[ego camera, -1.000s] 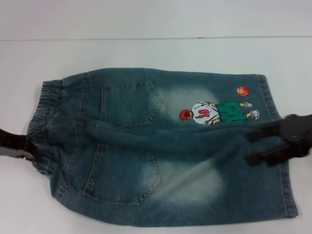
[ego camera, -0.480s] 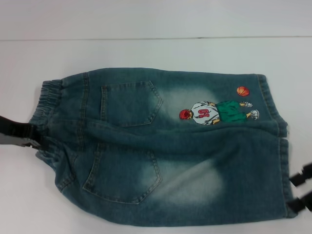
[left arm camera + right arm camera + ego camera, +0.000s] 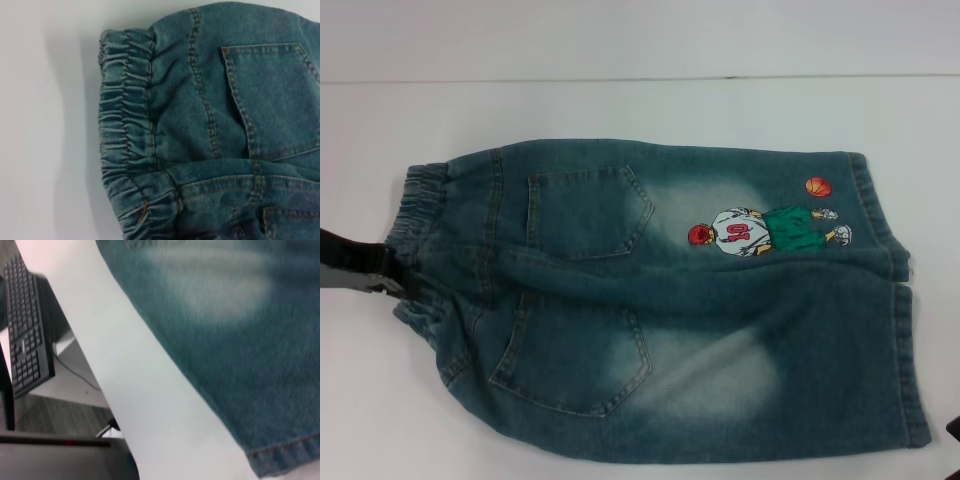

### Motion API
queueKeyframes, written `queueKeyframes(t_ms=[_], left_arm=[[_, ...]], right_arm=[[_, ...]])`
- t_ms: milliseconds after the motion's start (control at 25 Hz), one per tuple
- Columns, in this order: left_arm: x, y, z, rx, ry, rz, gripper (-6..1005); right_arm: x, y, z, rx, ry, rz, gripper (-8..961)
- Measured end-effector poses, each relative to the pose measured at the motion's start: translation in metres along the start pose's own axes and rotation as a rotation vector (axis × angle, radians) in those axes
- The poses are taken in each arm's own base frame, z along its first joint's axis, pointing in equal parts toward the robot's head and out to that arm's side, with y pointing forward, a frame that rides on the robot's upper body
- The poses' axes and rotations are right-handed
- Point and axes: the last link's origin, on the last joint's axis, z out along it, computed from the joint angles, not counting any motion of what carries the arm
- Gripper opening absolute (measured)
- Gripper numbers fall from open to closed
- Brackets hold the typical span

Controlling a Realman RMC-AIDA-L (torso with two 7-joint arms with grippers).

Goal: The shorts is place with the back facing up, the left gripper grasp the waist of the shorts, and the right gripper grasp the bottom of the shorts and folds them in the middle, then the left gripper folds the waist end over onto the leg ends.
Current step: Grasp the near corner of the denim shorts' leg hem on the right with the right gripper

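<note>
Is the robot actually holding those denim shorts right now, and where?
The left gripper holds the shorts by the elastic waistband. The right gripper holds nothing visible.

The black left claw [image 3: 390, 280] reaches in low from the robot's left, its arm a dark bar at the frame edge, its tips on the elastic waistband; they are nearly closed. Only a dark sliver of the right claw [image 3: 954, 428] shows, at the near right edge.
</note>
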Motion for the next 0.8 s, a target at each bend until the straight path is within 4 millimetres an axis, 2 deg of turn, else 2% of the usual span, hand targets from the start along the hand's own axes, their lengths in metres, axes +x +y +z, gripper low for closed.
queueKeyframes(t_ms=[800], left_arm=[[-0.001, -0.001, 0.001, 0.000, -0.001, -0.006, 63]], right_arm=[[-0.019, -0.003, 0.015, -0.002, 0.045, -0.043, 941]])
